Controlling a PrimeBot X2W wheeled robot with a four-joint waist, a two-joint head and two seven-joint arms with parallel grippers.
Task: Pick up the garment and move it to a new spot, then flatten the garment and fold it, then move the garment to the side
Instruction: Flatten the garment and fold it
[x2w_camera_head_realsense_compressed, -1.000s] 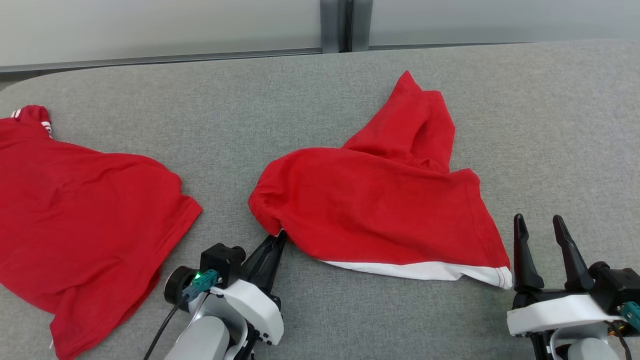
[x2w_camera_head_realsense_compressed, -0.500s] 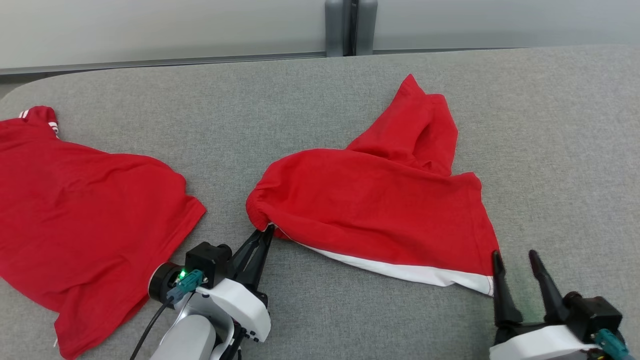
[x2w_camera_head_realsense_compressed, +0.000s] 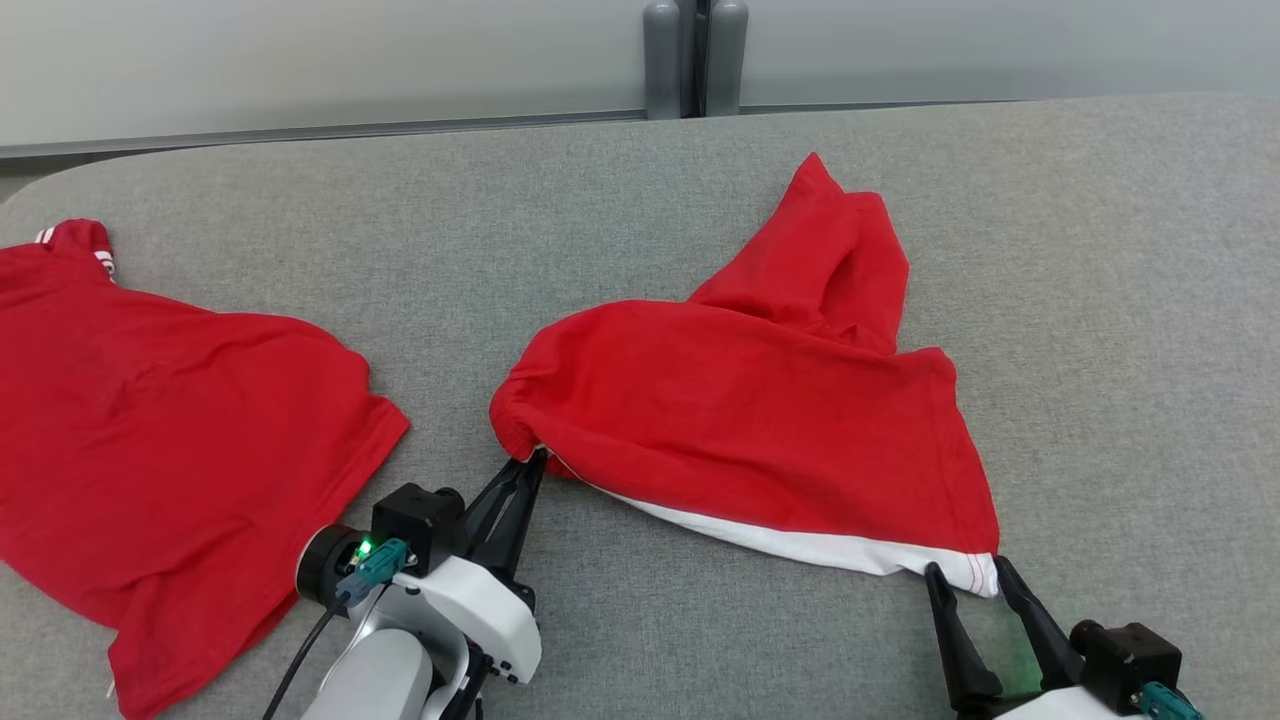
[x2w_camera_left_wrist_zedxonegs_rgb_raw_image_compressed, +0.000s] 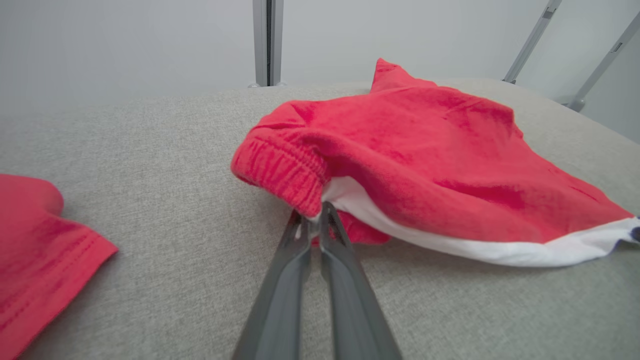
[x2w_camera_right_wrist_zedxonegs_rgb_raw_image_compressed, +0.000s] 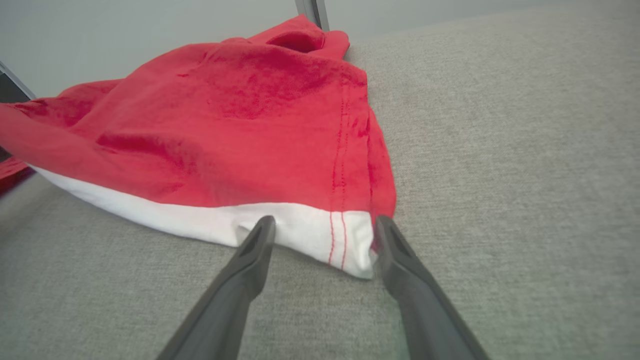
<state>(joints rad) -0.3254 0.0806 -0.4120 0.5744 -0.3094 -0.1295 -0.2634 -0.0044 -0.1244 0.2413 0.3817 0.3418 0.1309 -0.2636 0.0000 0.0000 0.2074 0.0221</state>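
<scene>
Left pincer (x2w_camera_head_realsense_compressed: 533, 462): jaws pressed together, clamped on the near-left corner of the red fabric garment with a gathered elastic waistband and a white edge band (x2w_camera_head_realsense_compressed: 760, 420). In the left wrist view the two dark fingers (x2w_camera_left_wrist_zedxonegs_rgb_raw_image_compressed: 295, 250) meet just under the gathered waistband, where the white band begins, and cloth is pinched between the tips. Right pincer (x2w_camera_head_realsense_compressed: 966, 568): jaws wide apart and gripping nothing. In the right wrist view its fingers (x2w_camera_right_wrist_zedxonegs_rgb_raw_image_compressed: 255, 240) stand either side of the white stitched corner of the garment. The outer finger touches or nearly touches the cloth edge; which of the two cannot be told. Compared with one second ago, the right pincer has moved from beside the hem to straddle that corner. The left pincer keeps the same hold as half a second ago, and more of the white band now shows running toward it. The head camera has also shifted slightly. The garment spreads away from both pincers across the grey woven table covering (x2w_camera_head_realsense_compressed: 600, 230), its far part rising to a peak. Outward of the left pincer lies a second loose red garment with white-striped trim (x2w_camera_head_realsense_compressed: 170, 430), apart from the first. Beyond the table's far edge stands a grey metal post (x2w_camera_head_realsense_compressed: 695, 55).
</scene>
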